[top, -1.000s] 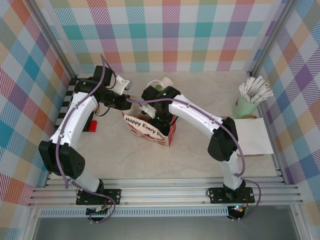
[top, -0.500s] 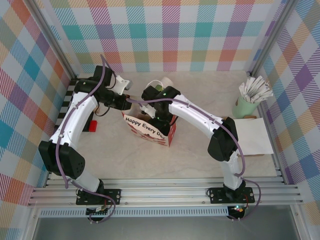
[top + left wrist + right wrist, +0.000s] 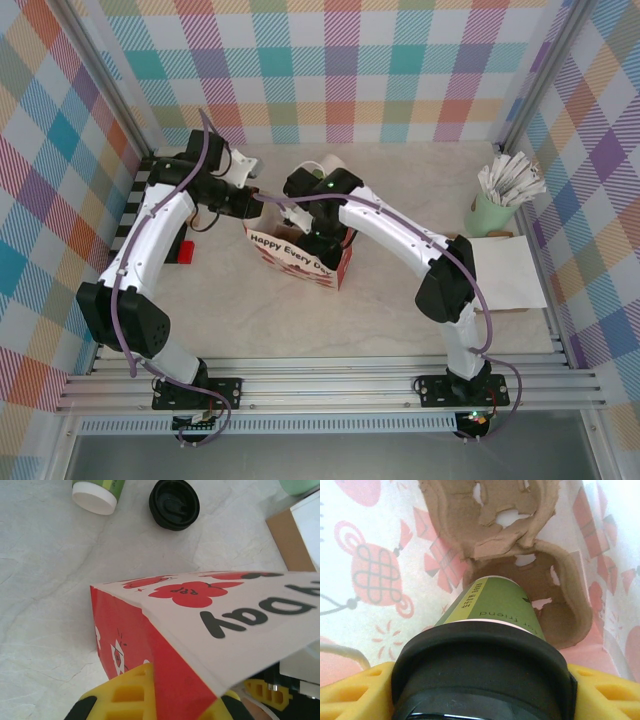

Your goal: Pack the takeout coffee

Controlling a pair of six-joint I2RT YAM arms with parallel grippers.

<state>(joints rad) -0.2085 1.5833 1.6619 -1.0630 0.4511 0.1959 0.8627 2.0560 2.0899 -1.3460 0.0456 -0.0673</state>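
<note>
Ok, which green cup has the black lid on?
The cup held in the right hand, inside the gift bag. The other cup, out on the table, shows a bare white rim.

Pastel plaid walls [image 3: 340, 60], seemingly marble tabletop [image 3: 400, 320]

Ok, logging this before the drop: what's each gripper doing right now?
Left gripper: closed on the bag edge.
Right gripper: holding the lidded coffee cup inside the bag.

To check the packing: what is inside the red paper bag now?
A brown pulp cup carrier and the takeout coffee, held by the right gripper. The floor of the bag beneath them is covered.
</note>
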